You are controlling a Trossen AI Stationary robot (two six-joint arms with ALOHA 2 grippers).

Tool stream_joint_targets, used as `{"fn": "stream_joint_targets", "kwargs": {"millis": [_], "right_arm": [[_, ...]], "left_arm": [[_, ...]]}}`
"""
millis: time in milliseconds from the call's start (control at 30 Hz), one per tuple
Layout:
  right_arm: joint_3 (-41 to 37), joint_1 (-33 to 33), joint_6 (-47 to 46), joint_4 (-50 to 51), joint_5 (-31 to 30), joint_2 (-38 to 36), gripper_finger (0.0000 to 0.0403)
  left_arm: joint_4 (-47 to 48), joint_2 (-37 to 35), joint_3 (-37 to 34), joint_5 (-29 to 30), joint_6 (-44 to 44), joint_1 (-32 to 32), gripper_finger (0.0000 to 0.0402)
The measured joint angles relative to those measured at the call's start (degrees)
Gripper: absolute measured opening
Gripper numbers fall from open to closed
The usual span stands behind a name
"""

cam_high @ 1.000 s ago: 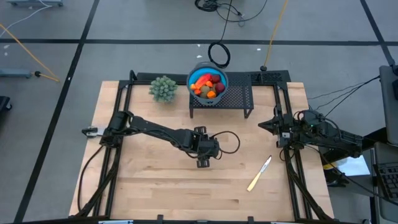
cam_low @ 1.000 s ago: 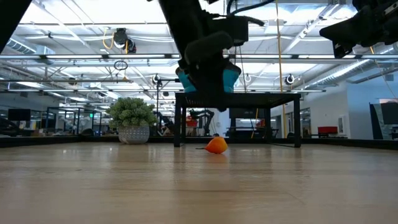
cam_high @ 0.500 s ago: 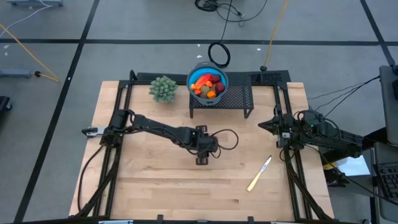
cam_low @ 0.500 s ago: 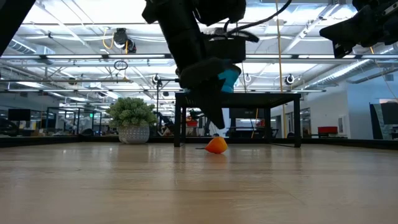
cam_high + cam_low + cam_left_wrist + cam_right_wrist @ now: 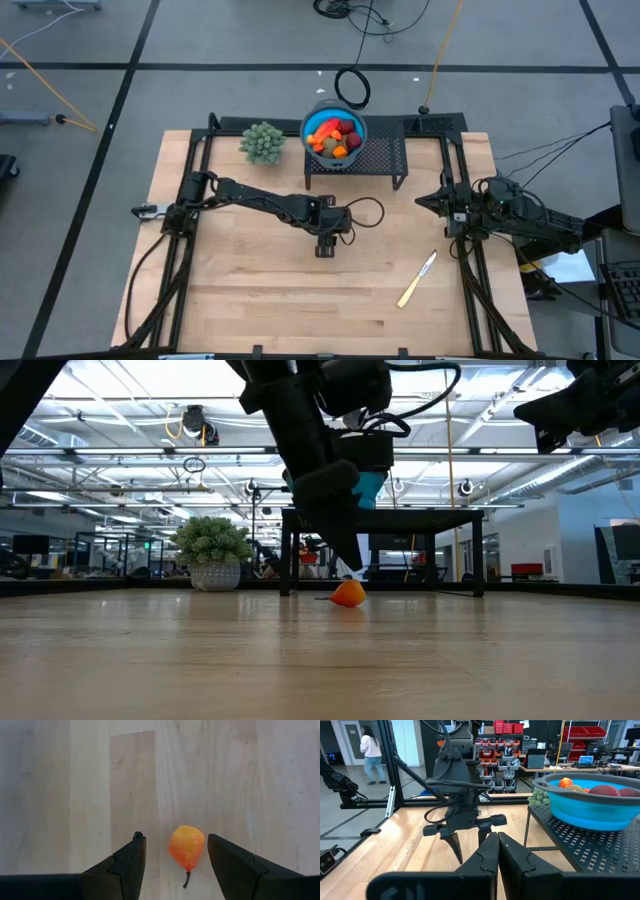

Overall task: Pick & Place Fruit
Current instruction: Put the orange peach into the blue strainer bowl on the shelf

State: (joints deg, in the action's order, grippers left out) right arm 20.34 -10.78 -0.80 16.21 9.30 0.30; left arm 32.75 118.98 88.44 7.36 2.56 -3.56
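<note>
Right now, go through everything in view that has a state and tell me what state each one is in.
Left gripper: open, jaws either side of the orange fruit.
Orange fruit: lying on the table, not gripped.
Right gripper: shut, waiting at the table's right edge.
Blue bowl: upright on the black rack, full of fruit.
Knife: lying flat.
Plant: upright.

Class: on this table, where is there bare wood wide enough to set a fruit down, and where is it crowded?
Free: the near strip between the left pincer and the table front edge, left of the knife; also the wood between the plant and the left arm. Crowded: the back middle, where the blue bowl of fruit sits on the black rack, and around the orange fruit between the open pincer's fingers.
</note>
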Motion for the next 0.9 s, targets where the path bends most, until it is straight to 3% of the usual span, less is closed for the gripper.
{"fn": "stream_joint_targets", "kwargs": {"millis": [900], "right_arm": [[0.0,0.0,0.0,0.0,-0.2,0.0,0.0]], "left_arm": [[-1.6,5.5,0.2,-3.5,0.3,0.6,0.0213]]}}
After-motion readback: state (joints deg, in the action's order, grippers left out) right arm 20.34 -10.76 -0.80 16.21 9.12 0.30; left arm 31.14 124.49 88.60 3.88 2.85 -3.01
